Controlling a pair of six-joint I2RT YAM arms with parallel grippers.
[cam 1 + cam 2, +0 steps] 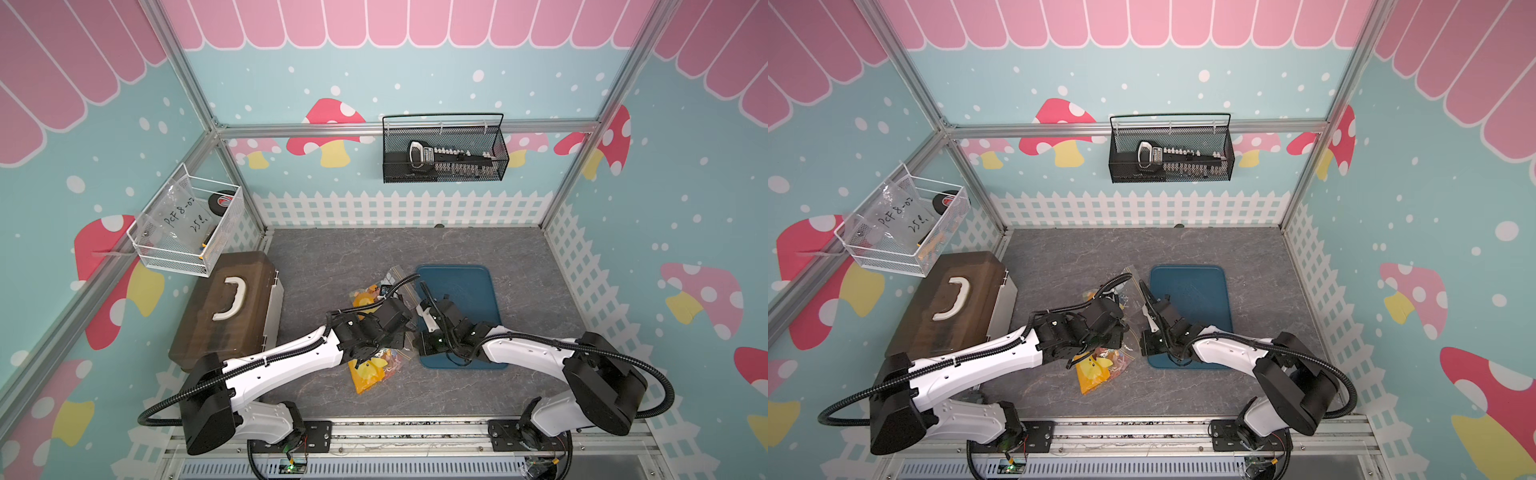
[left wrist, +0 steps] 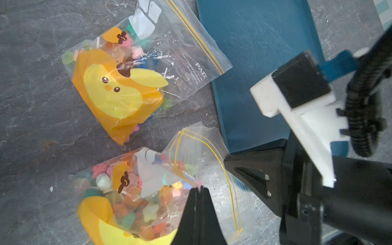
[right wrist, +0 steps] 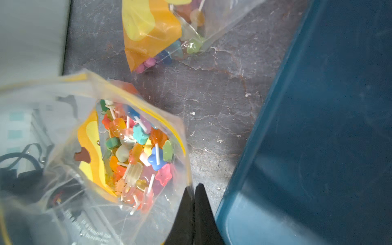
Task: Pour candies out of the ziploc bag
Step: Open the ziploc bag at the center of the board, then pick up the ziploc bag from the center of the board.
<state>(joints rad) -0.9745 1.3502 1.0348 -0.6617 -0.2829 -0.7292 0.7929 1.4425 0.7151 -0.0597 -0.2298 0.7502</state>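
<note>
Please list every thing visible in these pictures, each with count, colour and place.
Stone-pattern table: 1, grey, enclosure floor.
Flat plastic tray: 1, dark blue, on the table, right of the bags.
Clear plastic ziploc bags with orange-yellow cartoon print: 2; lying bag on the table, zip corner over the tray's rim; held bag with its mouth open.
Small lollipop candies on white sticks: many, mixed colours, inside both bags.
Hard plastic toolbox with white handle: 1, brown, table's left side.
Wire basket: 1, white, left wall.
Mesh basket: 1, black, back wall, holding a tool.
Left end effector: 1, black, shut on the held bag's rim.
Right end effector: 1, black, shut on the same rim.
</note>
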